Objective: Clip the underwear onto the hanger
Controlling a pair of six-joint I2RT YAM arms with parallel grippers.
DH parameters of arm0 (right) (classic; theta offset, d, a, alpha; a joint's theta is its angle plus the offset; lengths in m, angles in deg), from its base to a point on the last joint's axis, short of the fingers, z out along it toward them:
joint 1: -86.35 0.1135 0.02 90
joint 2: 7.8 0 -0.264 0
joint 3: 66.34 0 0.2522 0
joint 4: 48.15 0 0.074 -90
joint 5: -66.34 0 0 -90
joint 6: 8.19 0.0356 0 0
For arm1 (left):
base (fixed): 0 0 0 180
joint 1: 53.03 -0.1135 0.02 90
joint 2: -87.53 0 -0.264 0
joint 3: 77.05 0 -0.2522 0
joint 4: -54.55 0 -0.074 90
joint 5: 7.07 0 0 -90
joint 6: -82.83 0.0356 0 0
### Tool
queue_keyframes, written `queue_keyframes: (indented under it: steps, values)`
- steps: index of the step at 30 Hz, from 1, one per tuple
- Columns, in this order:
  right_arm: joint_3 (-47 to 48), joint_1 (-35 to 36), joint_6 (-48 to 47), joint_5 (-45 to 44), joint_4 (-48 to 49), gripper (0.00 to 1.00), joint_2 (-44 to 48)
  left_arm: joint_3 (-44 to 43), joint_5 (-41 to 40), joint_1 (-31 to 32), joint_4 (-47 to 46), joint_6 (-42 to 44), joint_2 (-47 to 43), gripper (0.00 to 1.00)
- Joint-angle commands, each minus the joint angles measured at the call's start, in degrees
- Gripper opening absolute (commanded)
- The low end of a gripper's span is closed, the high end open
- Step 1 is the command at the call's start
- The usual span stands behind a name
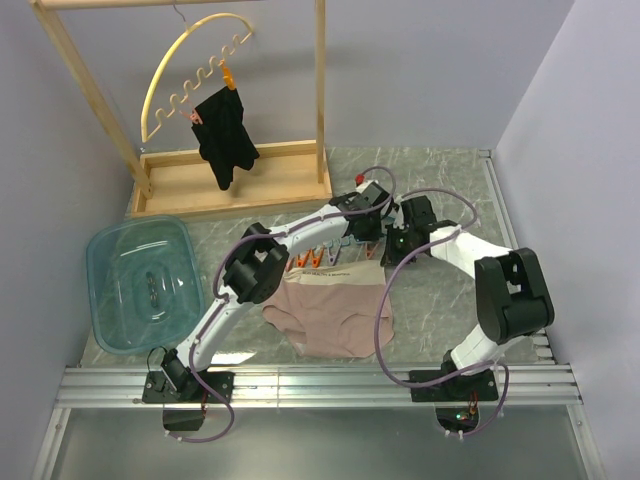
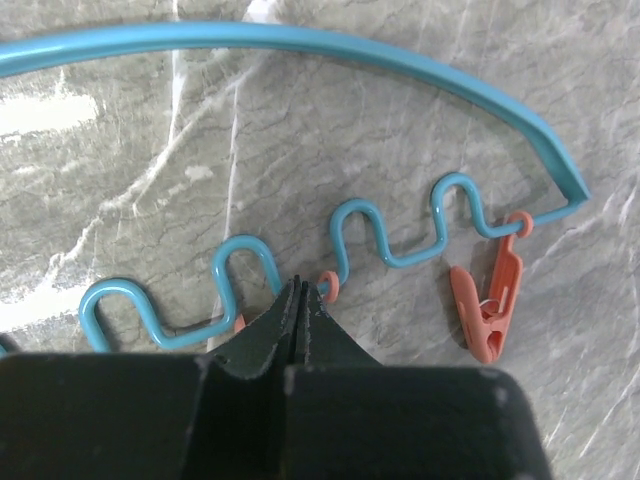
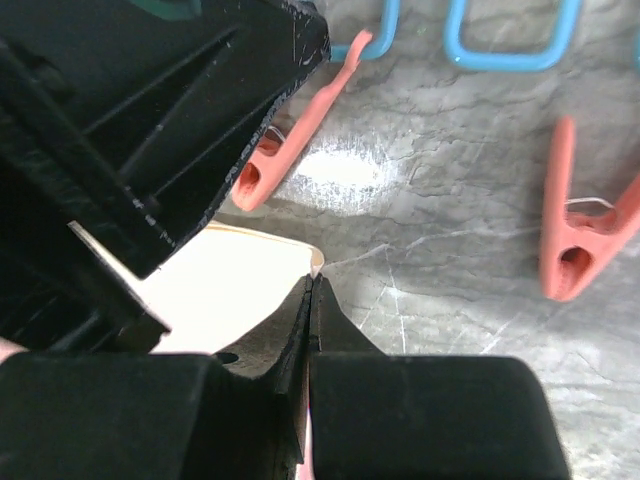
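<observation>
**Operator:** Top view, status?

**Technician:** The underwear (image 1: 335,318) lies flat at the middle of the worktop (image 1: 450,180), toward its near edge, with the waistband on the far side. The left arm (image 1: 250,270) and right arm (image 1: 510,290) meet over that waistband. A blue tub (image 1: 140,285) sits at the left edge. A wooden rack (image 1: 235,185) stands at the far left corner and carries a yellow hanger (image 1: 213,18) and a black garment (image 1: 225,135).

**Operator:** Left wrist view?

**Technician:** The left gripper (image 2: 300,292) has its jaws closed with no gap. The tips sit at the wavy lower edge of the hanger (image 2: 300,38), which lies flat on the worktop. Part of an orange-pink clip (image 2: 328,287) shows beside the tips; whether it is pinched cannot be told. An end clip (image 2: 488,305) lies at the hanger's corner.

**Operator:** Right wrist view?

**Technician:** The right gripper (image 3: 313,280) has its jaws clamped on the cream waistband edge of the underwear. A further clip (image 3: 585,235) lies on bare worktop beyond.
</observation>
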Motion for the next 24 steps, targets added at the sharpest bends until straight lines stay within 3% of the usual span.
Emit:
queue_keyframes:
  steps: [1,3,6,7,8,10,12,16,20,24]
  values:
    - [0.68,0.79,-0.48,-1.34,1.80,0.00,-0.63,0.44,0.89,-0.04,-1.80,-0.21,-3.05,0.00]
    - [-0.11,0.88,-1.26,-0.55,1.71,0.00,0.16,0.18,1.25,-0.13,-1.54,-0.03,-3.04,0.03]
    - [-1.16,0.53,-2.58,2.35,1.88,0.00,2.97,2.10,1.86,-0.39,-2.67,0.76,-4.79,0.35]
    - [-1.34,0.53,-2.85,3.66,1.88,0.03,3.84,3.24,1.51,-0.65,-3.29,1.11,-7.15,0.52]
    - [-1.51,0.44,-2.94,4.02,1.71,0.19,5.59,4.73,1.08,-0.91,-4.34,1.46,-8.65,0.59]
    - [-1.25,0.27,-3.03,4.38,1.10,0.30,7.27,9.74,0.98,-1.88,-7.49,2.42,-13.64,0.73]
    - [-0.38,-0.52,-2.77,4.12,0.13,0.39,9.56,13.08,1.16,-2.76,-8.91,3.65,-16.56,0.76]
    - [3.92,-0.97,-2.68,0.61,-2.50,0.43,9.83,15.73,0.98,-5.56,-8.83,5.32,-22.28,0.83]
    - [13.04,0.52,-3.90,-4.48,-8.55,0.54,1.60,18.97,0.63,-7.59,-6.99,8.40,-25.10,0.88]
    - [19.04,2.28,-4.43,-7.04,-12.35,0.56,-5.89,24.51,1.24,-10.14,-9.35,11.21,-29.75,0.93]
